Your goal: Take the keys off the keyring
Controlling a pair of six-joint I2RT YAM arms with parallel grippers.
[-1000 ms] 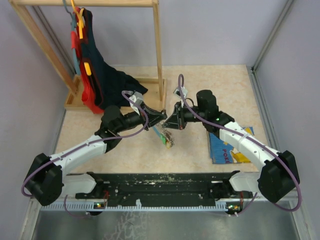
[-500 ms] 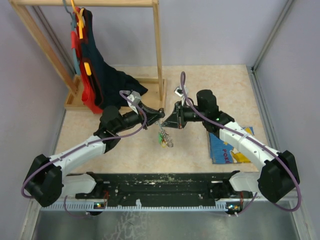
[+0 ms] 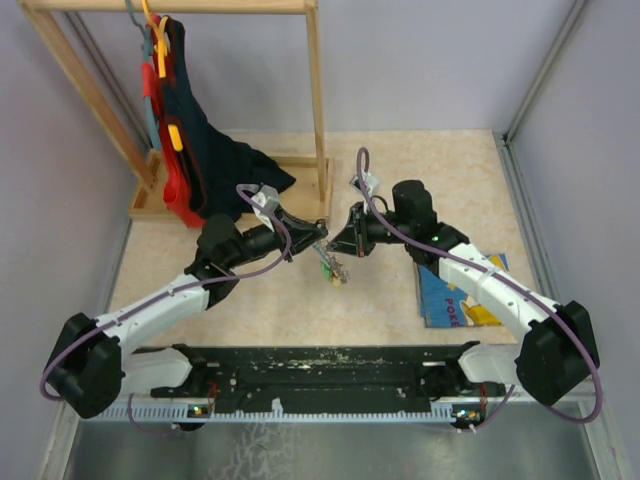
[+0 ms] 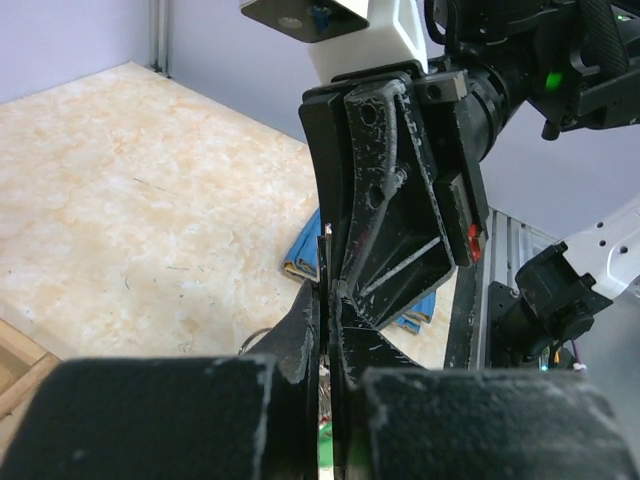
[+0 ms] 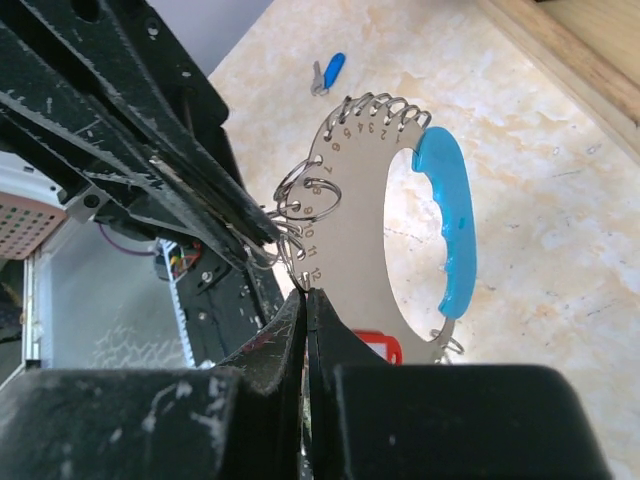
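A: The left gripper is pinched tight on the edge of the keyring (image 5: pixel 335 165), that flat grey numbered plate with the light-blue patch. The plate hangs down from between its fingertips, held up off the table (image 3: pixel 400 170).

B: And the right gripper? From where I'm standing the two look nose to nose in the middle.

A: Yep, tips nearly touching. The right one's jaws are closed down to a sliver too. Its tip sits right at the wire rings (image 5: pixel 300 212) along the plate's edge, just beside where the left one grips. Can't tell if it's actually got a ring pinched or is only pressing against them.

B: Where are the keys (image 3: pixel 334 270)?

A: A small bunch dangles just below the two tips, hanging from the plate, clear of the table. Up close there's a red key head (image 5: pixel 375 350) peeking out behind the plate, right by the right gripper's fingers. One blue key (image 5: pixel 328 72) lies loose on the table, well apart from both grippers.

B: And the book (image 3: pixel 455 295) lies flat under the right arm, off to the side of it all.
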